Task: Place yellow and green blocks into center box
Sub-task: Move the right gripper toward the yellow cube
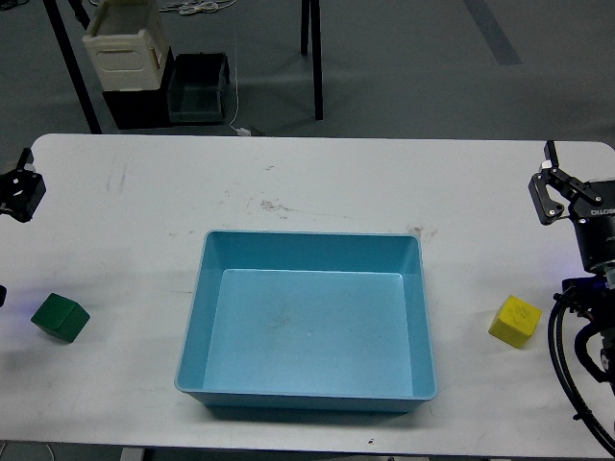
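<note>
A yellow block (pixel 515 320) lies on the white table (pixel 317 182), to the right of the blue box (pixel 309 322). A green block (pixel 60 317) lies to the left of the box. The box is empty. My right gripper (pixel 584 181) is at the right edge, above and beyond the yellow block and apart from it. Its one visible finger (pixel 544 190) is splayed outward, the other is cut off by the view's edge, and it holds nothing. My left gripper (pixel 21 190) shows only partly at the left edge, beyond the green block, small and dark.
The box stands in the middle of the table near the front edge. Beyond the table, on the floor, stand a cream crate (pixel 125 43), a dark bin (pixel 197 86) and black table legs (pixel 312 38).
</note>
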